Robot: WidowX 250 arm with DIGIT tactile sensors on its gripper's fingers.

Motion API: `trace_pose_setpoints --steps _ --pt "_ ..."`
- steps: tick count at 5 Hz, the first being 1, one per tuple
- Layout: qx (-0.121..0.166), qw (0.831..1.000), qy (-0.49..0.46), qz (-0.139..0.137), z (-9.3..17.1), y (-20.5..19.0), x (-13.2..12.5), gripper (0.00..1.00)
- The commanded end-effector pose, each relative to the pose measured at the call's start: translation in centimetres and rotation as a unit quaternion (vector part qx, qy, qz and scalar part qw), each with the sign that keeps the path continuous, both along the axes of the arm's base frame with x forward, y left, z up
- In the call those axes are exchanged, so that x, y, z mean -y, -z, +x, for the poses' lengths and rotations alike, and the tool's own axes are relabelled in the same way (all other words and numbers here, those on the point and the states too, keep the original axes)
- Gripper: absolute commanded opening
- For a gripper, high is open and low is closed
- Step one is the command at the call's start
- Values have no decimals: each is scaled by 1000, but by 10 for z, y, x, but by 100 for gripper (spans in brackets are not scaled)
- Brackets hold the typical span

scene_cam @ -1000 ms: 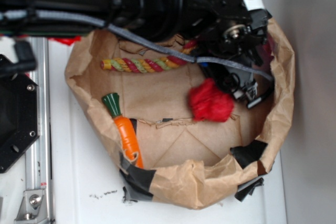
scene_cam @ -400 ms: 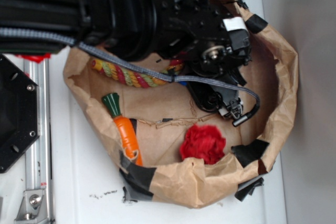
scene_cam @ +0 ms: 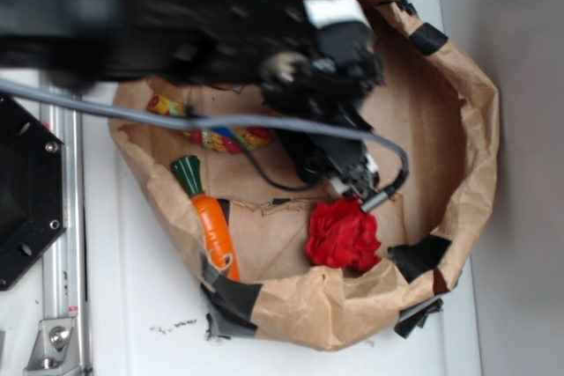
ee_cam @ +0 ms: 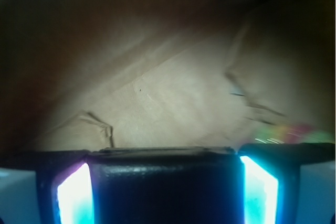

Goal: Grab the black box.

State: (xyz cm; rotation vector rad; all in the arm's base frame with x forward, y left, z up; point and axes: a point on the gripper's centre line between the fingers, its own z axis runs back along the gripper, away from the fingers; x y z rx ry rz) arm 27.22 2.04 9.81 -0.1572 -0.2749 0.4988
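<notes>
White table (scene_cam: 132, 305) carries a crumpled paper bag (scene_cam: 476, 156). Since a moment ago the hand (ee_cam: 167, 182) has swung inward above the bag's floor, clamped on the black box (ee_cam: 167, 187), so the grab looks done.

A brown paper bag (scene_cam: 471, 143) is lying open on a white table (scene_cam: 132, 305), patched with black tape (scene_cam: 231, 301). Inside, a red ruffled ball (scene_cam: 342, 235) is sitting near the front wall, a toy carrot (scene_cam: 211, 222) is leaning at the left, and a colourful rope (scene_cam: 220, 136) is lying behind. A black plate (scene_cam: 26, 195) is resting left.
</notes>
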Motion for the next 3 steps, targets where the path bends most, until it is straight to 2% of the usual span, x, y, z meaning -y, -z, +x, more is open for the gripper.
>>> trace_pose_setpoints --steps 1,2,3 --pt "10 999 14 -38 -8 -72 -22 0" --pt "-18 998 52 -19 10 -73 7 0" --pt "-33 997 61 16 19 -66 20 0"
